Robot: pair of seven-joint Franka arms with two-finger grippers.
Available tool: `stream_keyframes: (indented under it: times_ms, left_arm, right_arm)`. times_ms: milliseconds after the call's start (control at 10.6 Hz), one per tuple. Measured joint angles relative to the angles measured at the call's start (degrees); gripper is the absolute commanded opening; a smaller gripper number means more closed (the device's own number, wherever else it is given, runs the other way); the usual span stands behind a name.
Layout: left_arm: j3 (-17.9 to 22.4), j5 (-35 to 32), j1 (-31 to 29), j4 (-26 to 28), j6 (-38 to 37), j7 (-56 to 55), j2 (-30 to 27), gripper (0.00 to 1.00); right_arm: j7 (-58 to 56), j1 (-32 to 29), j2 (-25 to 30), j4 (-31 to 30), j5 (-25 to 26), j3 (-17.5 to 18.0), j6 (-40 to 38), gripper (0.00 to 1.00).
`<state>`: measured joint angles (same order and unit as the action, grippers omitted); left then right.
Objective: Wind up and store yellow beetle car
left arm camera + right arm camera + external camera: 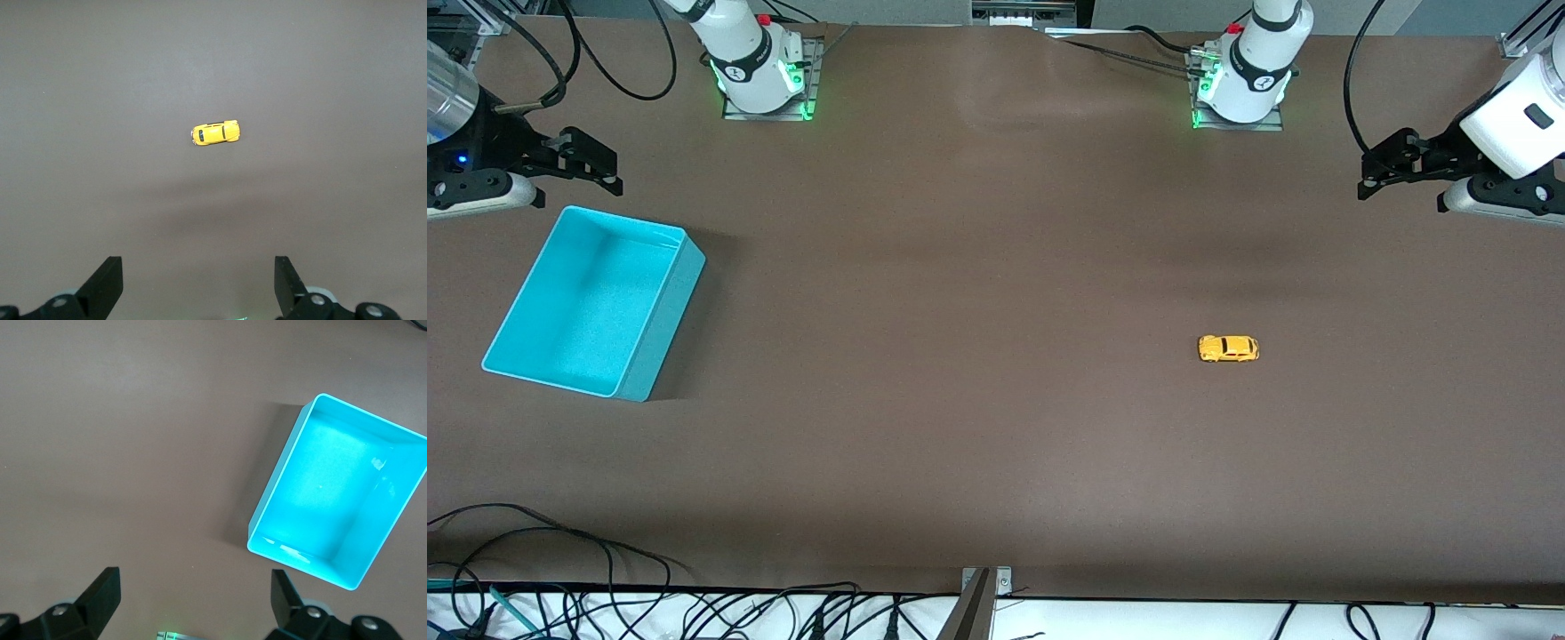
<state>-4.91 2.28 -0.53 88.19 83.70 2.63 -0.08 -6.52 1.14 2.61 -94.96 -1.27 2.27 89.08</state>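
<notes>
The yellow beetle car point(1228, 348) stands on its wheels on the brown table point(978, 267), toward the left arm's end; it also shows in the left wrist view point(216, 133). The turquoise bin point(596, 302) sits empty toward the right arm's end, also in the right wrist view point(340, 513). My left gripper point(1375, 176) hangs open and empty at the left arm's edge of the table, up off it and well away from the car; its fingers point(107, 283) show wide apart. My right gripper point(600, 169) hangs open and empty high above the table, off to one side of the bin; its fingers point(103, 593) are wide apart.
The two arm bases point(760, 76) point(1240, 89) stand along the table's edge farthest from the front camera. Loose black cables point(560, 551) lie at the edge nearest the front camera. A metal bracket point(983, 596) sits at that edge's middle.
</notes>
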Motion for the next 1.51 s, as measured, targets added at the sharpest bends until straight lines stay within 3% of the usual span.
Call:
stream_keyframes:
  times_ms: [1318,1506]
  left_arm:
    - [0.0,0.0,0.0,0.0,0.0,0.2,0.0,1.00]
    - [-0.2,0.0,0.0,0.3,0.7,4.0,0.5,1.00]
  right_arm:
    - [-1.1,0.0,-0.2,0.0,0.0,0.0,-0.1,1.00]
    - [-1.1,0.0,-0.6,0.0,0.0,0.0,-0.1,1.00]
